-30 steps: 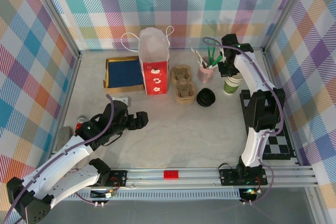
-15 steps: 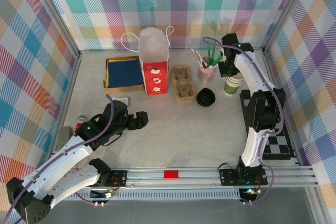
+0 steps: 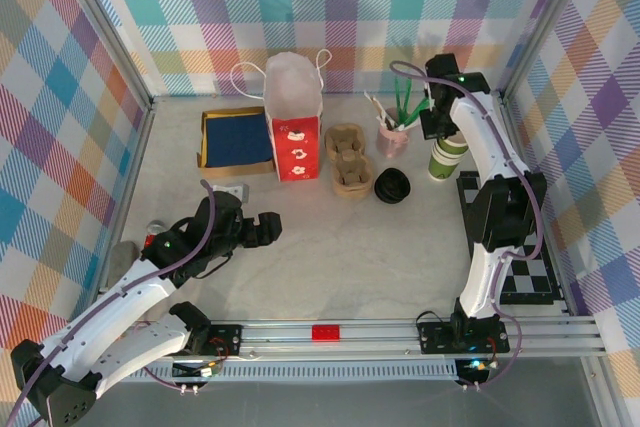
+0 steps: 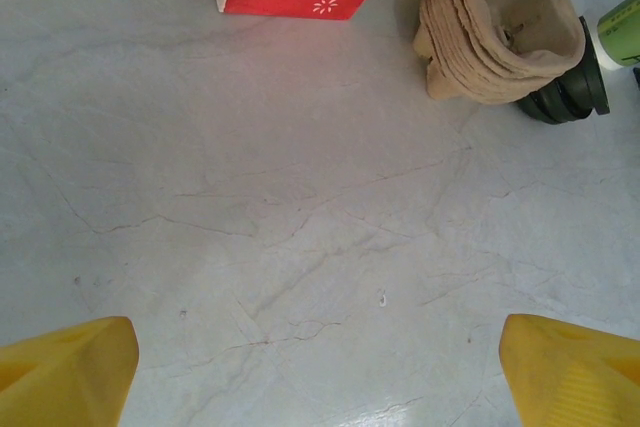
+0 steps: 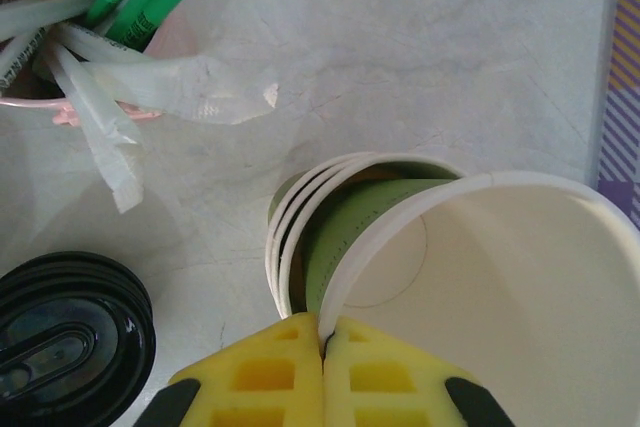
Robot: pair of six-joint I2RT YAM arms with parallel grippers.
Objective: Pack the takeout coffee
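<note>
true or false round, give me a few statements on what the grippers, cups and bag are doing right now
1. The right gripper pinches the rim of a lidless cup. True.
2. The left gripper holds the red bag. False: it hangs open over bare table, apart from the bag.
3. The pinched cup wears a black lid. False: it is open-topped; the black lids lie on the table beside the cup stack.
4. The red bag stands upright. True.
</note>
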